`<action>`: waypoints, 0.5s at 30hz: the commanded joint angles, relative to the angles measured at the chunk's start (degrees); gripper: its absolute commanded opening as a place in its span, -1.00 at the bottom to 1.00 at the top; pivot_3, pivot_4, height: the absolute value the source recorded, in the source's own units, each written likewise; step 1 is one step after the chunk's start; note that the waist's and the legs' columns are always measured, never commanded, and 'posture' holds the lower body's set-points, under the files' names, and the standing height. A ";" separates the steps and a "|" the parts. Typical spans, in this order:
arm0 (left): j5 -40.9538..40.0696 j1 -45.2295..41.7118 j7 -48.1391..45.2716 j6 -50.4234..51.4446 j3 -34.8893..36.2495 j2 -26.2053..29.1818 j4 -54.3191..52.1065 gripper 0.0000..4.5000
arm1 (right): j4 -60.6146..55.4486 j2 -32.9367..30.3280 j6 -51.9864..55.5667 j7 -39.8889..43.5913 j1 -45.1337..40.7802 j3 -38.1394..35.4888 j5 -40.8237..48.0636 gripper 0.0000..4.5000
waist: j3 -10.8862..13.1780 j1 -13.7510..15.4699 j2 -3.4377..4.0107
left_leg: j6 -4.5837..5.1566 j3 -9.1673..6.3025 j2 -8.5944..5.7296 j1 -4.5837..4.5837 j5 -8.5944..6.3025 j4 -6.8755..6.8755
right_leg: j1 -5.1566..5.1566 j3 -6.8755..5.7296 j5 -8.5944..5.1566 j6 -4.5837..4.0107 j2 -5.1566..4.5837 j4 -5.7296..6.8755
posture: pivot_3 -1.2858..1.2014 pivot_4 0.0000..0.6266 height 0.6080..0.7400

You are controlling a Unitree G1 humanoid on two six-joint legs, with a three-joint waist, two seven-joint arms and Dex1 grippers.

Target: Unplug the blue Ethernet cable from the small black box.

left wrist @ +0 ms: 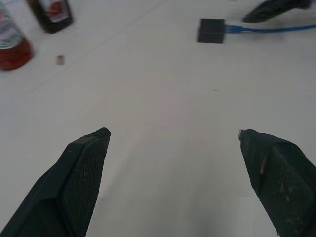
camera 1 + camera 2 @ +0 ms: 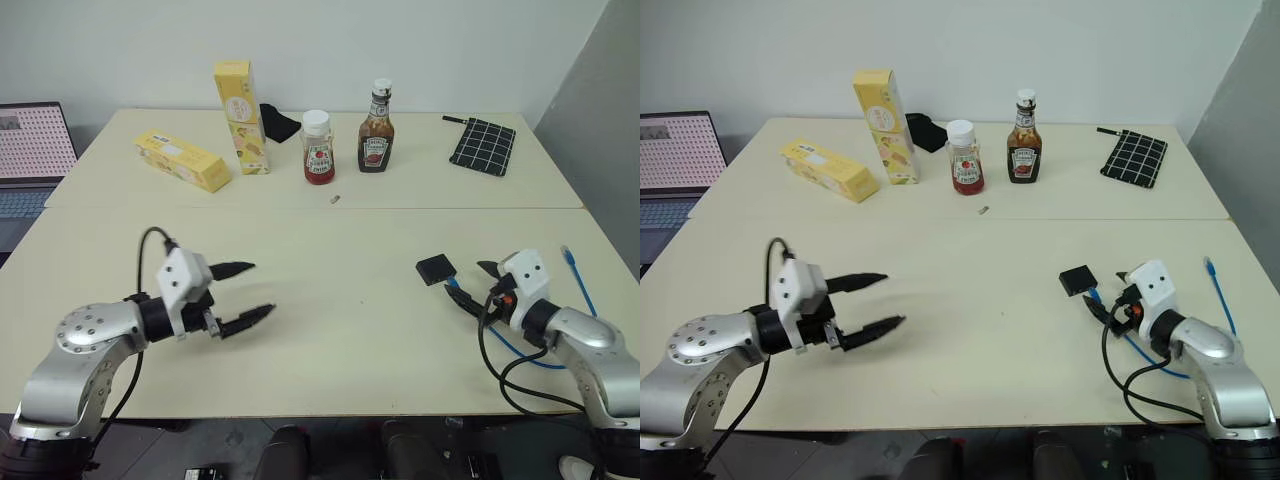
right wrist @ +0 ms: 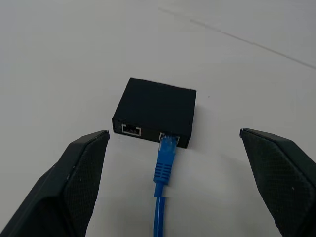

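Item: unplugging task, approach stage, nothing yet grasped; the blue Ethernet cable (image 3: 163, 170) is seen seated by its plug in the right-hand of two ports on the near face of the small black box (image 3: 155, 111), the left-hand port being vacant. The box is located right of centre in the left eye view, flat on the table (image 2: 330, 290), with the cable trailing from it toward the lower right of the frame, its free end lying near the right edge of the table. The right gripper (image 3: 173, 143) is held with fingers spread wide, empty, the plug and the box's ported face lying between and just ahead of the fingertips, apart from both. The left gripper (image 2: 245, 292) is likewise spread and empty, at lower left of the left eye view, well apart from the box, which appears in the upper right of the left wrist view. Next move, as judged: the plug is to be pinched by the right gripper, the box to be steadied by the left, and the plug drawn straight back; the latch tab may need pressing
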 commanded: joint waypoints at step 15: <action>-2.61 -4.92 -2.84 5.18 -1.76 0.51 -3.27 1.00 | 0.14 2.93 7.94 -7.12 -2.45 2.72 -3.42 0.28 | 0.00 -0.04 0.01 | 0.00 0.00 -0.01 -0.03 0.00 0.01 | -0.02 -0.01 0.00 0.00 0.05 0.01 | 0.03 -0.52 1.00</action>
